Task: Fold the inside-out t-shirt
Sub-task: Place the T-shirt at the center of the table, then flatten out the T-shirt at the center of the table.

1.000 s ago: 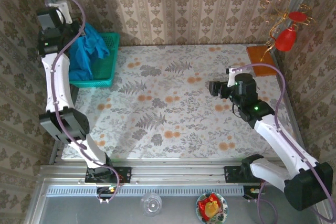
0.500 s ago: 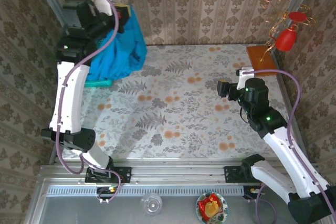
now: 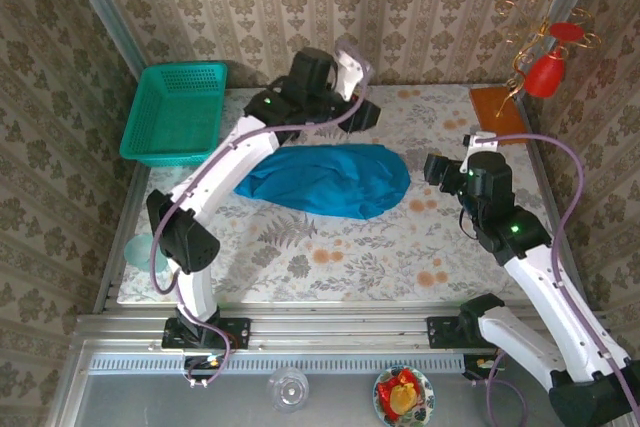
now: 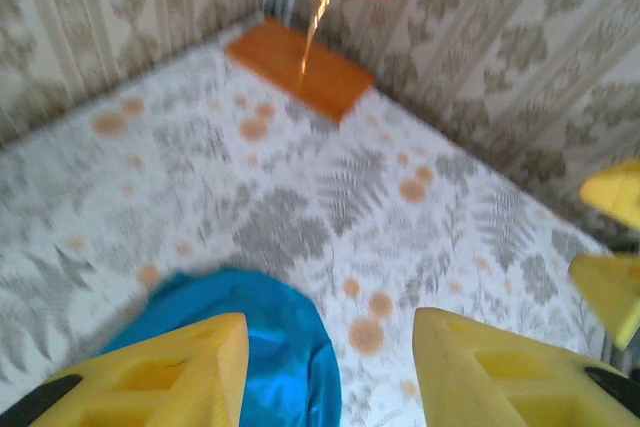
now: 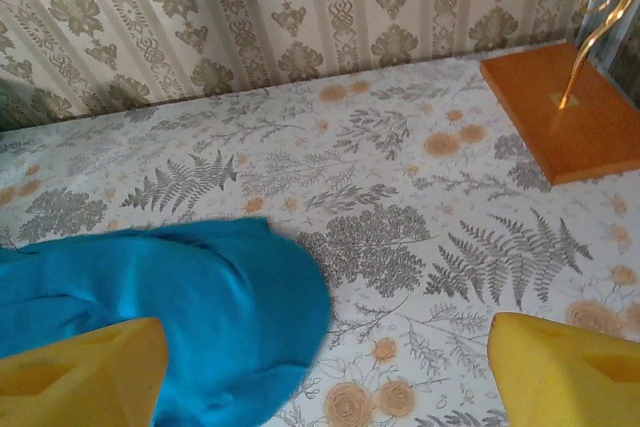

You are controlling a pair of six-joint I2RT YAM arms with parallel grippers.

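At the bottom of the top view, a clear glass (image 3: 288,388) and a small plate (image 3: 429,399) carrying something red and yellow sit side by side. They lie below the metal rail (image 3: 330,332) that holds both arm bases. Beyond the rail lies the flower-patterned worktop (image 3: 330,257).

The right gripper (image 3: 432,169) hangs at the right of the frame, just beside the right end of the inside-out t-shirt (image 3: 325,179). The shirt lies as a bunched teal-blue heap, long from left to right, in the middle of the worktop with its left end close to the basket. In the right wrist view the right gripper (image 5: 325,347) has its yellow jaws wide apart in the two lower corners with nothing between them. The shirt (image 5: 180,297) spreads across the lower left there.

Further back, at upper centre of the top view, the left gripper (image 3: 365,112) sits over the far edge of the shirt. In the left wrist view the left gripper (image 4: 330,322) has its jaws apart and gripping nothing. The rounded end of the shirt (image 4: 270,347) lies on the worktop beneath them.

At the upper left a green mesh basket (image 3: 170,117) stands on the far left corner of the worktop. At the upper right an orange block (image 3: 497,103) bears a gold wire stand with a red ornament (image 3: 548,72). Patterned wallpaper (image 3: 400,7) closes the back.
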